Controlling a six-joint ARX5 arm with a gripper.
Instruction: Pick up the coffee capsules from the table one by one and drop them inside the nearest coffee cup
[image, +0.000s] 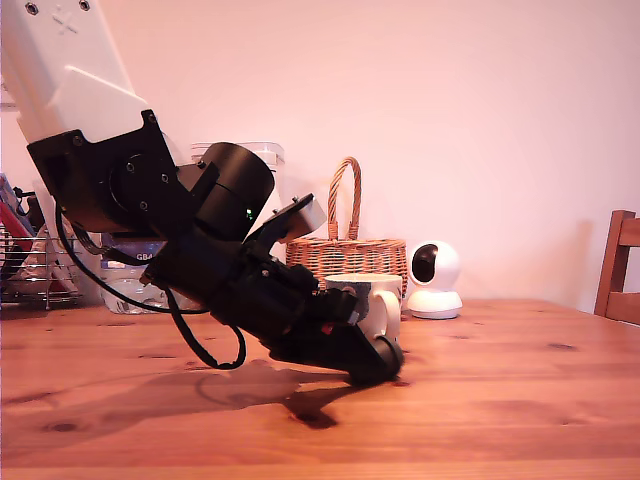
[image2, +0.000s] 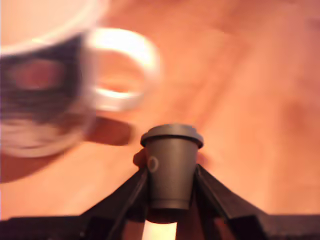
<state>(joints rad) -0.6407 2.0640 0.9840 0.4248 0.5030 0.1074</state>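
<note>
Exterior view: the black ARX5 arm with its white upper housing (image: 70, 70) slopes down from the view's left, and its black gripper (image: 375, 362) sits low over the brown wooden table (image: 500, 400), just in front of the white ceramic coffee cup (image: 375, 295), which it partly hides. The fingertips and whatever lies between them cannot be made out from this side. Behind the cup stand a woven wicker basket with a looped handle (image: 345, 245) and, further toward the view's right, a small white dome-shaped camera with a black face (image: 435, 280); a wooden chair back (image: 620, 265) shows at the right edge, and a wire rack (image: 35, 270) at the left edge. Wrist view: the two black triangular fingers (image2: 220, 200) are drawn in against the sides of a dark grey, miniature takeaway coffee cup with a lid, which stands upright between them, firmly grasped. The mug, blurred, with its dark print and white handle, lies near the miniature cup but apart from it, on the table.
</note>
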